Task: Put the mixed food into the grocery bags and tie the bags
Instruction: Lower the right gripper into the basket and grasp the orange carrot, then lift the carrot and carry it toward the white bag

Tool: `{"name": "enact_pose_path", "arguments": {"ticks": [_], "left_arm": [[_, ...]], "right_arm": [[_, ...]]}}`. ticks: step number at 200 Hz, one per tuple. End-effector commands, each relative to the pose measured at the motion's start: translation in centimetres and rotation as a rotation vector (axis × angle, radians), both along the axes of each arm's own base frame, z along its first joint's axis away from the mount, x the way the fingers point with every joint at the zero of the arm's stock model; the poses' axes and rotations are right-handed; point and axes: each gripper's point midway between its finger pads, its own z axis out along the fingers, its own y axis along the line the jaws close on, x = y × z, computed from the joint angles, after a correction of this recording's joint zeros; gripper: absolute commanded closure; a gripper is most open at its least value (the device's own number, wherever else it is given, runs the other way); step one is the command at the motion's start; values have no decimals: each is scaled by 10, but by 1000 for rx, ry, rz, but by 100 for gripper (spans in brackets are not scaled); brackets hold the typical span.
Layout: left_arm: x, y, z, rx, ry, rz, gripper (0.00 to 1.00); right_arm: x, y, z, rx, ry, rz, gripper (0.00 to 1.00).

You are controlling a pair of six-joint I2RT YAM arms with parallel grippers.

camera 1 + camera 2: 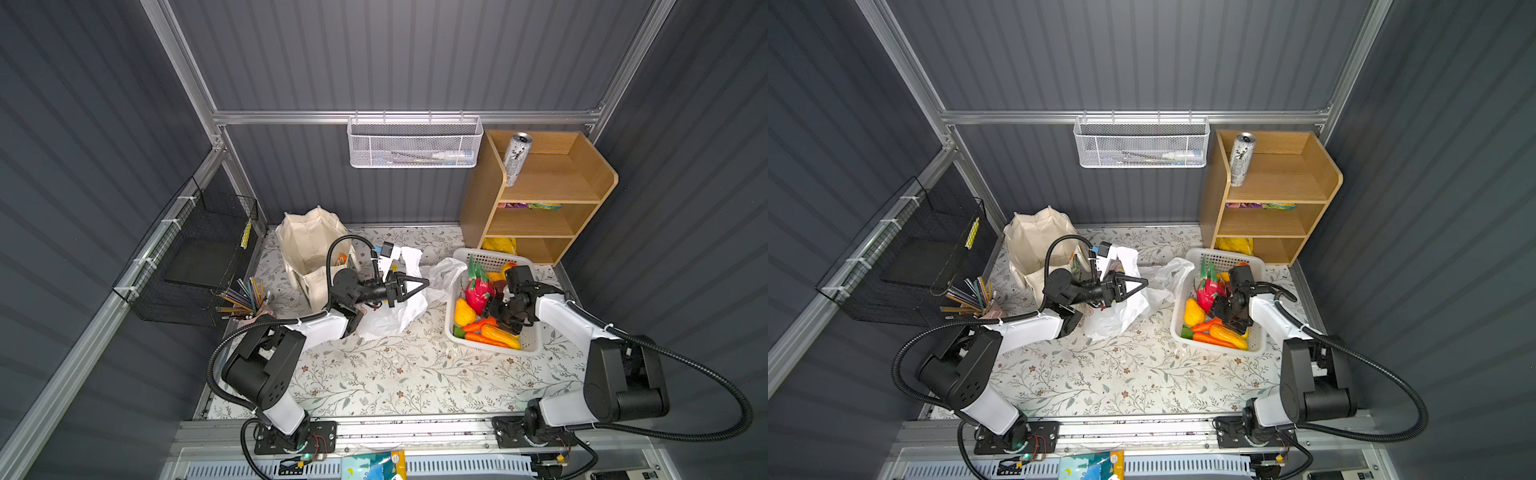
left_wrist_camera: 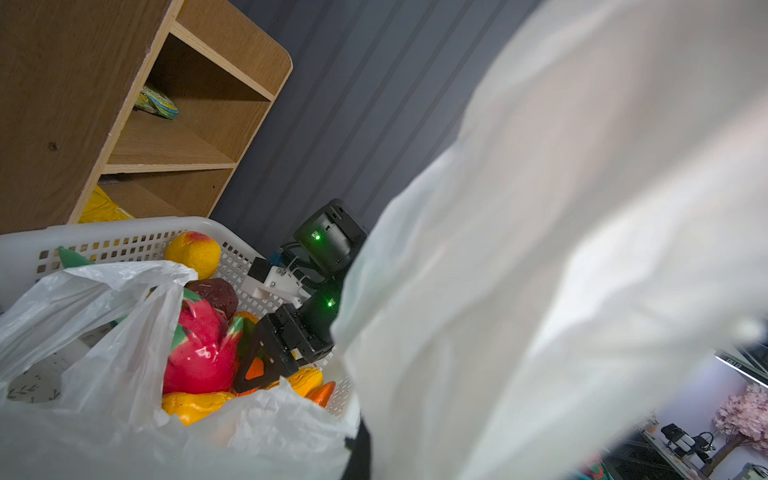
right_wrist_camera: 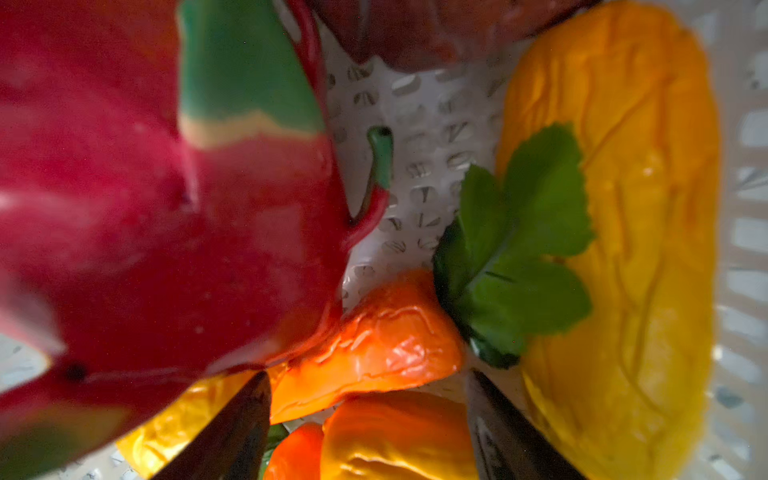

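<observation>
While the right tool [image 1: 505,322] hangs with its jaws apart and empty over the near end of the white slotted plastic basket [image 1: 530,345], the step in hand looks like picking one toy out for bagging. Straight beneath the jaws in the right wrist view lie an orange toy carrot [image 3: 365,345] and a wrinkled yellow-orange fruit [image 3: 399,436]; which is meant I cannot tell, the picture being so close. Either way, a good grasp would span the piece across its narrow width, sink until both fingers pass its flanks, then close and rise straight. The glossy pink dragon fruit with green scales [image 1: 478,291] leans just beside the tool, so a slanted lift could drag it along.

The left tool [image 1: 424,284] is closed, pinching the thin white plastic handle bag [image 1: 395,320] and holding part of it off the floral desk [image 1: 395,382]; its mouth should face the basket, wide, for the drop. A loose flap of that bag lies against the basket's wall, in the carry path. Farther back stand the cream canvas tote [image 1: 307,237], a bunch of coloured pencils [image 1: 245,297], and the wooden shelf [image 1: 482,199] bearing a tall silver can [image 1: 516,160] and bright snack packets [image 1: 534,205], all well apart.
</observation>
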Motion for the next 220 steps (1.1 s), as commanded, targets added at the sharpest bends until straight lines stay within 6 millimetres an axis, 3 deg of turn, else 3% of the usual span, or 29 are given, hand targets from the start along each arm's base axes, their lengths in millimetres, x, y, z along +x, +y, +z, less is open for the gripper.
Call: {"name": "enact_pose_path", "arguments": {"ticks": [1,46,83,121,171,209,220], "left_arm": [[-3,-2,10,-31,-40,-33,100],[-4,-2,10,-40,-38,-43,100],[-4,-2,10,-40,-33,-42,100],[-4,-2,11,-41,-32,-42,100],[-1,-4,12,-42,-27,-41,100],[1,-5,10,-40,-19,-42,100],[1,-5,10,-40,-17,-42,100]], "right_arm": [[-13,8,-18,54,62,-17,29],[-13,12,-27,74,73,-15,32],[-11,4,-17,33,37,-26,56],[-8,-10,21,-33,-84,-58,65],[-3,-26,76,-107,-247,-77,66],[6,-34,103,-162,-321,-76,65],[8,-36,122,-169,-383,-80,65]]}}
